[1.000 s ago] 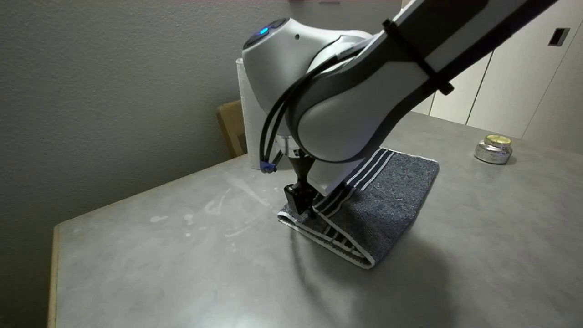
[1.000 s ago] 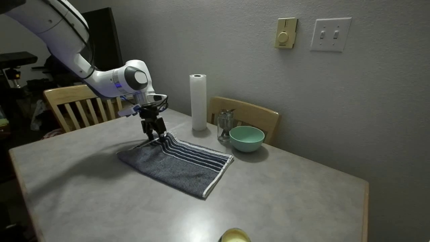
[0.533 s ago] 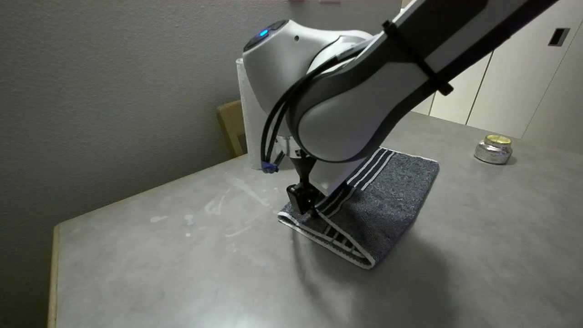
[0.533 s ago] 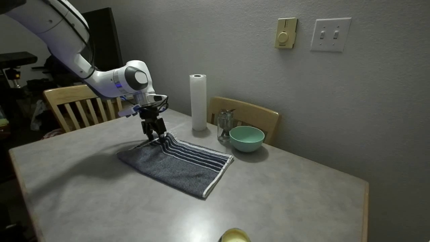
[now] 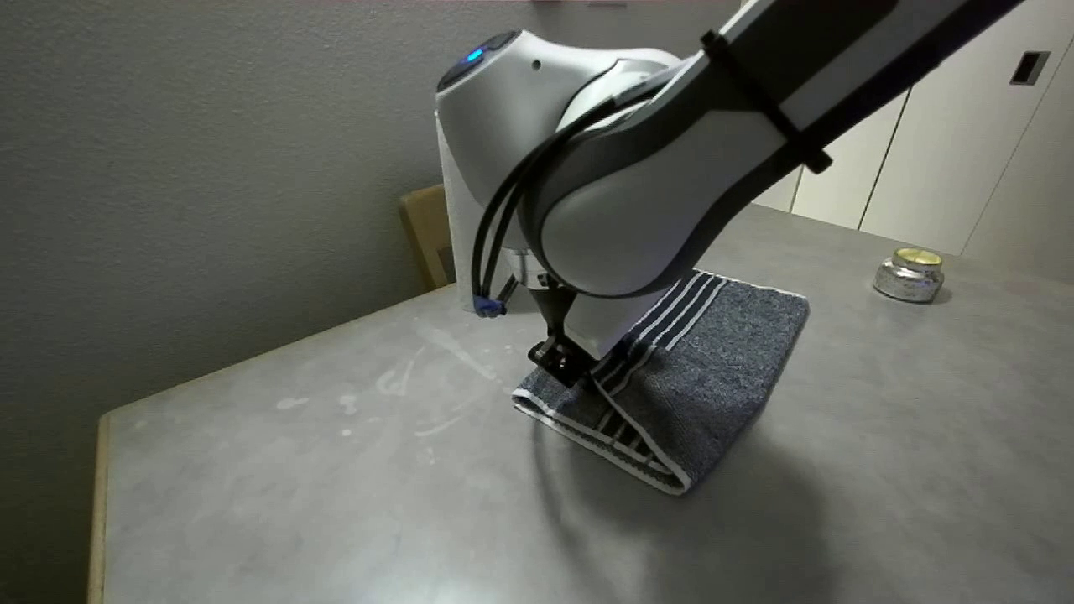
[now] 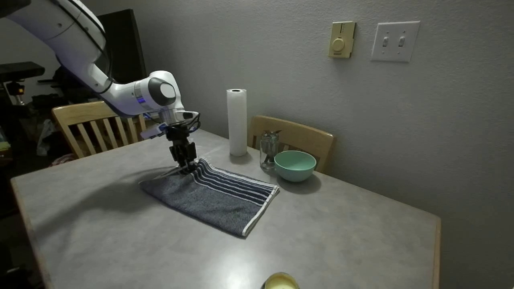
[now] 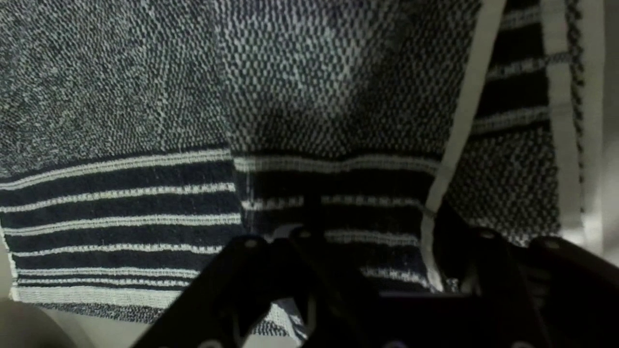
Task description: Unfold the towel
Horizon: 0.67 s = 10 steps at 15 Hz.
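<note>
Fingers point(image 6: 190, 151) part-closed & touching towel point(image 6: 209, 204) nr its edge, can't tell if gripping.

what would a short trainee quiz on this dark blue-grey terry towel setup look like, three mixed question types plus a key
1. True or false: the dark blue-grey terry towel is folded over on itself.
2. Which thing is right beside the mint-green round bowl? a) shiny silver jar b) clear glass jar c) white wall switch plate
3. Fill in: the black gripper is at the white-trimmed ____ of the towel's upper layer.

Key: 1. True 2. b 3. edge
</note>
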{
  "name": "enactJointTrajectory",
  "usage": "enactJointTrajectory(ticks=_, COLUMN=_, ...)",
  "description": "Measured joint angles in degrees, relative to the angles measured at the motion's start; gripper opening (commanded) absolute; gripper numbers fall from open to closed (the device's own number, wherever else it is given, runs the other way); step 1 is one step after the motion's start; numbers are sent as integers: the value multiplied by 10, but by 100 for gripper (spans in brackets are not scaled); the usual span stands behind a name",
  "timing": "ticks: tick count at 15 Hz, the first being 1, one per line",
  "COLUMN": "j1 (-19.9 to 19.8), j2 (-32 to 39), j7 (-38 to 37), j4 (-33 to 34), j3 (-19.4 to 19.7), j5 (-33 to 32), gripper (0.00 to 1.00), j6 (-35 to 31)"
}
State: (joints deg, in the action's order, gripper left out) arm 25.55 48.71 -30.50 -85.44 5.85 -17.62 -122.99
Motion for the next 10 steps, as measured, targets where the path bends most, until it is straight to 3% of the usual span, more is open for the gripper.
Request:
enactJointTrajectory(ticks=3, j1=3, j2=1, j7=0, j4=4, j3=0, j5=-1, gripper=5, j6=3)
enactJointTrajectory(ticks=4, j1=4, j2=2, j7=0, j4=6, j3=0, j5=-1, gripper=2, j6=3)
enactJointTrajectory(ticks=10, j1=7, j2=11, j7=0, j4=16, j3=-1, j5=-2, gripper=0, j6=5)
